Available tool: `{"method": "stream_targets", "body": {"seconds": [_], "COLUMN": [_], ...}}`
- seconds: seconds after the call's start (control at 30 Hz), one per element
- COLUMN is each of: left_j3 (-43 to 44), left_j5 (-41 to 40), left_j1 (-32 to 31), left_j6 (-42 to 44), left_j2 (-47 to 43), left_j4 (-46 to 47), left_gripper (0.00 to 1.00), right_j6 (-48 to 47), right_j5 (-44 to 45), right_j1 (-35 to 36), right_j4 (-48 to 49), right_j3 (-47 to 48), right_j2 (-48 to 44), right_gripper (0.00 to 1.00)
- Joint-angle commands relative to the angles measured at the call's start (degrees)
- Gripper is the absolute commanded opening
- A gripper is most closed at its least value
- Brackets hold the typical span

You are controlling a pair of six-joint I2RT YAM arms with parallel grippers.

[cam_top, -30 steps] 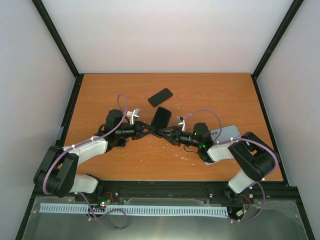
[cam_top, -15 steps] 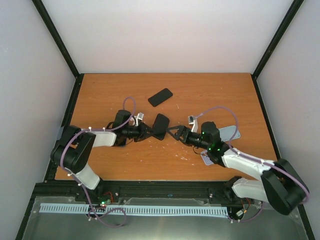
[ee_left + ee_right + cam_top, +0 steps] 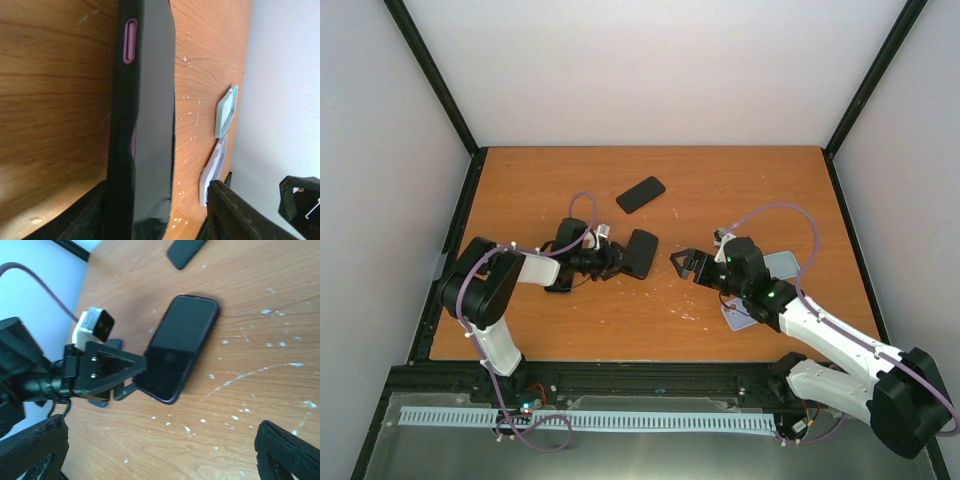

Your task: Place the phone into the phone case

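Counts stand at two grippers, three dark handsets and two pale cases (image 3: 785, 264). The left gripper (image 3: 618, 262) is seen with its fingers (image 3: 90, 216) parted around the near end of the phone (image 3: 641, 252), which is laid flat on the table (image 3: 750, 190). One finger is set close against the phone's edge and the other is kept clear of it. The right gripper (image 3: 680, 266) is spread wide and nothing is held in it; the phone is found ahead of its fingertips (image 3: 287, 450), apart from them. A black slab (image 3: 640, 194) is seen beyond the phone, farther from both sets of fingers. Purple side buttons on the phone are shown only by the left wrist view. From above the pale cases are partly covered by the right arm; past the left fingers they are shown edge-on. Whether the phone is already cased cannot be told.
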Motion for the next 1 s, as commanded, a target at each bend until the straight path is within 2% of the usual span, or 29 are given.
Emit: {"method": "stream_targets", "body": {"seconds": [0.0,0.2,0.3,0.4,0.53,0.63,0.73,0.77,0.87,0.97], "left_j3": [1.12,0.98,1.40,2.43,5.52,7.95,9.71,10.16,10.10,8.96], "left_j5": [-2.67,-8.12,-11.23,-15.41,-22.73,-27.37,-31.10,-32.16,-32.36,-31.16], "left_j1": [0.20,0.20,0.20,0.20,0.35,0.90,2.10,2.71,5.86,10.38], "left_j6": [1.81,3.84,5.14,6.23,8.06,9.78,11.51,12.05,13.64,14.89], "left_j2": [-1.68,-6.53,-8.82,-10.81,-12.41,-13.21,-14.23,-14.63,-16.13,-17.83], "left_j4": [-1.32,-9.54,-13.66,-18.50,-26.91,-33.04,-38.07,-39.47,-41.93,-42.55], "left_gripper": [0.56,0.79,0.97,1.00,1.00,1.00,1.00,1.00,0.99,0.99], "right_j6": [-1.91,1.23,4.16,8.58,15.01,18.48,20.97,21.25,22.02,22.18], "right_j5": [6.52,13.16,16.15,19.64,23.25,25.77,26.84,26.78,25.84,24.43], "right_j1": [-0.24,-0.20,-0.24,-0.22,-0.20,-0.43,-1.62,-2.10,-4.08,-6.07], "right_j4": [-9.94,-17.03,-22.22,-27.86,-34.58,-37.13,-38.65,-38.67,-38.19,-37.08], "right_j3": [3.52,5.34,7.59,9.25,10.23,9.74,8.68,8.17,6.52,4.88], "right_j2": [0.36,-0.45,0.33,1.05,1.62,1.71,1.86,1.83,2.00,2.99], "right_gripper": [1.00,1.00,1.00,1.00,0.93,0.80,0.59,0.48,0.27,0.20]}}
